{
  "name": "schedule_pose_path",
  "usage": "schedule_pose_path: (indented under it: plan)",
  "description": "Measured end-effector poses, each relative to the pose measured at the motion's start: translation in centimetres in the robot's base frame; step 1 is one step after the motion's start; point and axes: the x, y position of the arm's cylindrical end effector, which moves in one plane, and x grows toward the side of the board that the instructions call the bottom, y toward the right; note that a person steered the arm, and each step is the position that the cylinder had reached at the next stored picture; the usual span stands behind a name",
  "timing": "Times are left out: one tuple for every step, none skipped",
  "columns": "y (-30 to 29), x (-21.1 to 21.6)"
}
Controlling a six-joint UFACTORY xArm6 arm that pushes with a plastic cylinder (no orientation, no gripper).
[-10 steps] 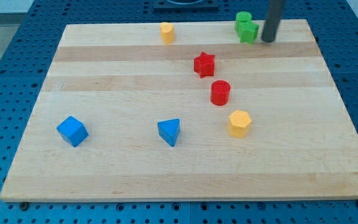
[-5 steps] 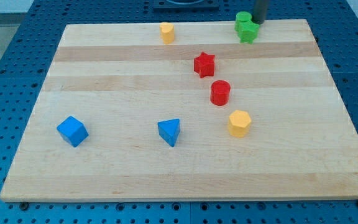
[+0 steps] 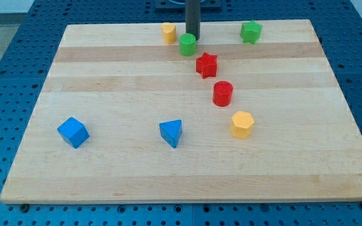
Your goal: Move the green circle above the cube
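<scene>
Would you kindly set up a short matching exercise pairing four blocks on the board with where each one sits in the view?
Blocks:
1. green circle
2. blue cube
3. green star
4. yellow hexagon

Places:
A. lower left of the board
B. top right, alone
C. just below my tip, near the top
D. below the red cylinder

Pairs: 1-C, 2-A, 3-B, 4-D

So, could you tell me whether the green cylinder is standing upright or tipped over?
Upright. The green cylinder shows its round flat top facing up, with its side below. My tip sits just behind it, toward the view's top.
</scene>
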Motion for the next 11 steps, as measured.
schedule_pose_path:
  plan:
    - [-2.3, 1.5]
    - [-3.5, 3.7]
    - [-1.1, 5.3]
    - [-1.7, 5.9]
    - [-4.5, 7.2]
    - [-9.9, 7.7]
    - [-11.6, 9.8]
    - [-15.5, 10.3]
    - [-16.2, 13.0]
    - [-15.9, 11.3]
    - [-18.4, 10.8]
